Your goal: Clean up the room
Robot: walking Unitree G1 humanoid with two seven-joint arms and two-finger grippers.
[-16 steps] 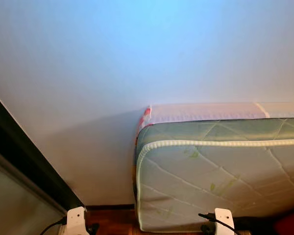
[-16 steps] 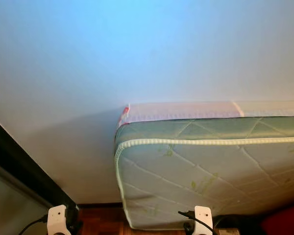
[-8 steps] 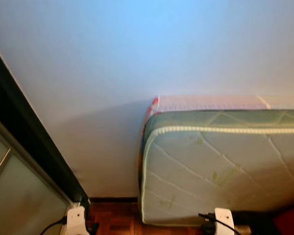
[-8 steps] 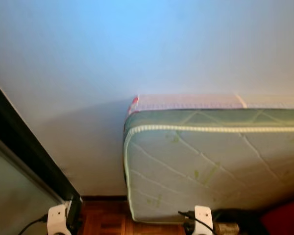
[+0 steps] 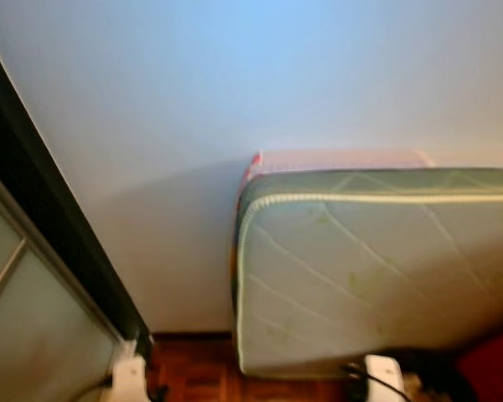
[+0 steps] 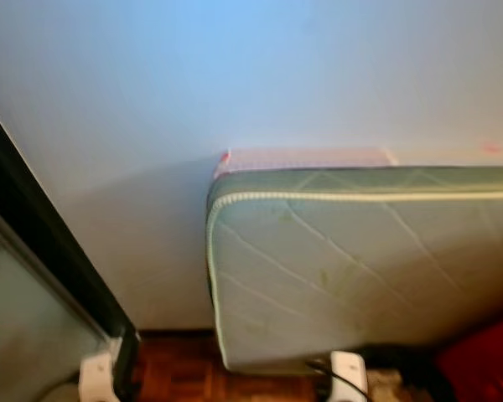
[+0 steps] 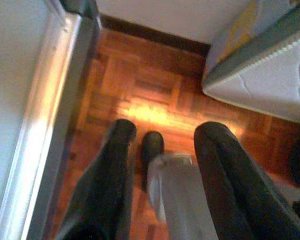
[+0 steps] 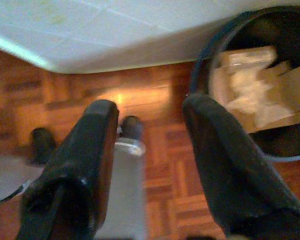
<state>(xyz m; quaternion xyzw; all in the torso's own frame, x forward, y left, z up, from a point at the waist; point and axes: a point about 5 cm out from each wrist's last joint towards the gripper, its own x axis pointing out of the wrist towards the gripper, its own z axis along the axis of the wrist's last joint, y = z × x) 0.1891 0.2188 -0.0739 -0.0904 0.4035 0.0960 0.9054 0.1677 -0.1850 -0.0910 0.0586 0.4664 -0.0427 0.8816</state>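
I have no loose item singled out to tidy here; the nearest thing tied to the clean-up is a dark round bin (image 8: 250, 85), seen past my right tool (image 8: 150, 145). It stands on the parquet floor (image 8: 165, 165) just beside the lower edge of a mattress (image 5: 377, 268), and it holds crumpled pale paper and cardboard pieces (image 8: 255, 85). My right tool hangs above the floor with its two black fingers (image 8: 85, 155) spread well apart and nothing between them. Below it on the floor I can make out a silver limb ending in a dark foot (image 8: 131, 128), blurred.

My left tool (image 7: 162, 165) also hangs over the parquet, fingers (image 7: 110, 175) parted wide and gripping nothing. Beneath it another silver limb with a dark foot (image 7: 152, 145) shows. On one side of that tool runs a metal-framed sliding door or panel (image 7: 35, 125); on the other side a corner of the mattress sits near the floor.

From the head cameras, the quilted greenish-white mattress stands on its edge, leaning against a plain pale wall (image 5: 235, 75). A dark door frame (image 5: 42, 226) with a frosted panel runs down the left side. Something red (image 6: 486, 360) sits at the mattress's lower right corner; I cannot tell what it is. The head views are somewhat blurred.
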